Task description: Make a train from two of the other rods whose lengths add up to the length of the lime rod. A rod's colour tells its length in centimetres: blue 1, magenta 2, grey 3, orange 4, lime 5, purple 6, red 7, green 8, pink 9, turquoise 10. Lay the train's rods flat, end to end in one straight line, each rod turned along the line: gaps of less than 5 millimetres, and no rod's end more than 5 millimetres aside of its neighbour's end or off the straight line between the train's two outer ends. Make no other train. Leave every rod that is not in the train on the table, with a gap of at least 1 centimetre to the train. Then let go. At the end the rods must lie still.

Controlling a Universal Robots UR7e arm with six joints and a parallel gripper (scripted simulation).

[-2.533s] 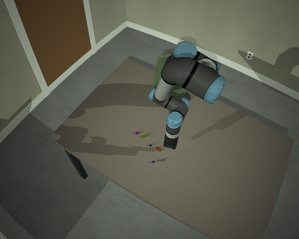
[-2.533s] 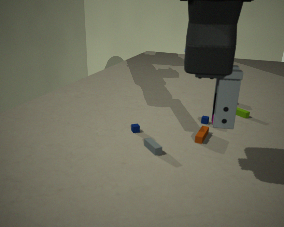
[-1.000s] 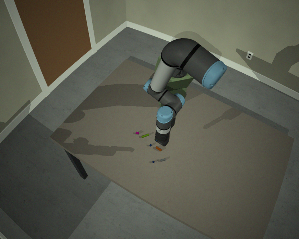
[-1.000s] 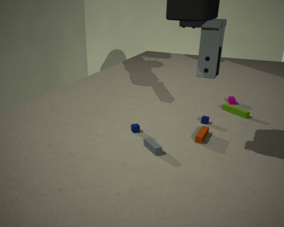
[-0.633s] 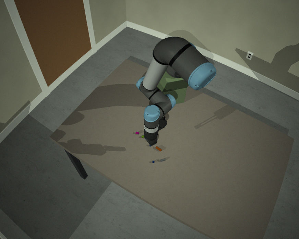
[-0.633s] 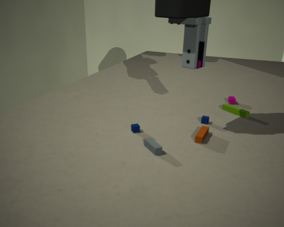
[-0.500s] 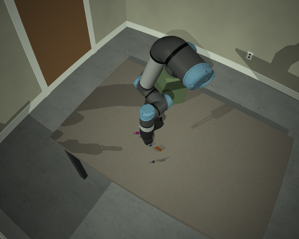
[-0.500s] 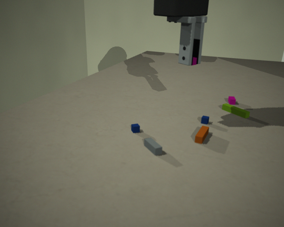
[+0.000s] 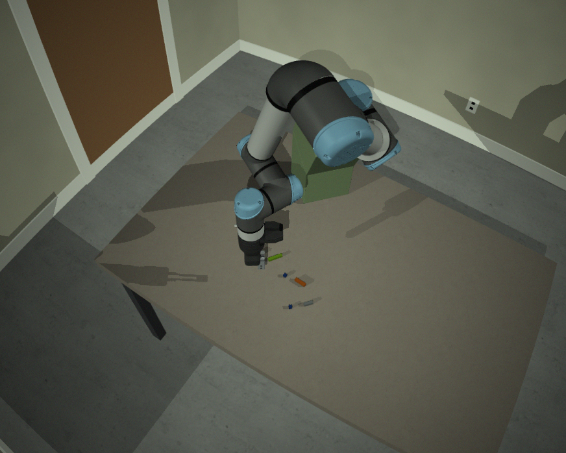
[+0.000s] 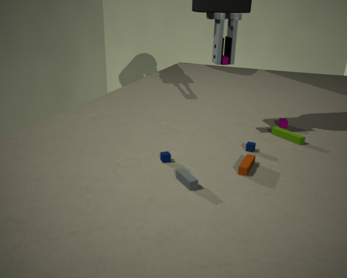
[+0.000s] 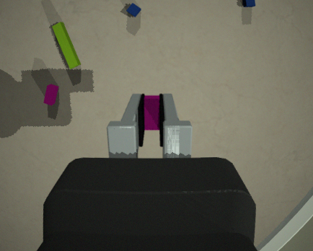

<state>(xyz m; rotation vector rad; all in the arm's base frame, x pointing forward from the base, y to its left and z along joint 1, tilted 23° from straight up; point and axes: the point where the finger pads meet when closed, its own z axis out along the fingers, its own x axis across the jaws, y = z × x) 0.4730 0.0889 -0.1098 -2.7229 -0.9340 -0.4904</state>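
Note:
My gripper [image 9: 261,265] [image 10: 225,61] [image 11: 152,109] is shut on a magenta rod [image 10: 225,59] [image 11: 152,113] and holds it high above the table. A second magenta rod [image 10: 283,122] [image 11: 50,94] lies on the table just beyond one end of the lime rod [image 9: 275,256] [image 10: 287,135] [image 11: 65,45]. A blue cube [image 9: 285,274] [image 10: 250,146] [image 11: 133,9] lies close to the orange rod [image 9: 300,281] [image 10: 246,164]. Another blue cube [image 9: 290,307] [image 10: 165,156] [image 11: 248,1] lies near the grey rod [image 9: 307,302] [image 10: 186,179]. In the top view the gripper hides the lying magenta rod.
The rods lie near the middle of the brown table [image 9: 424,307] [image 10: 86,202]. The arm's green base block [image 9: 325,182] stands at the table's back. The table's far edge shows behind the gripper in the exterior view.

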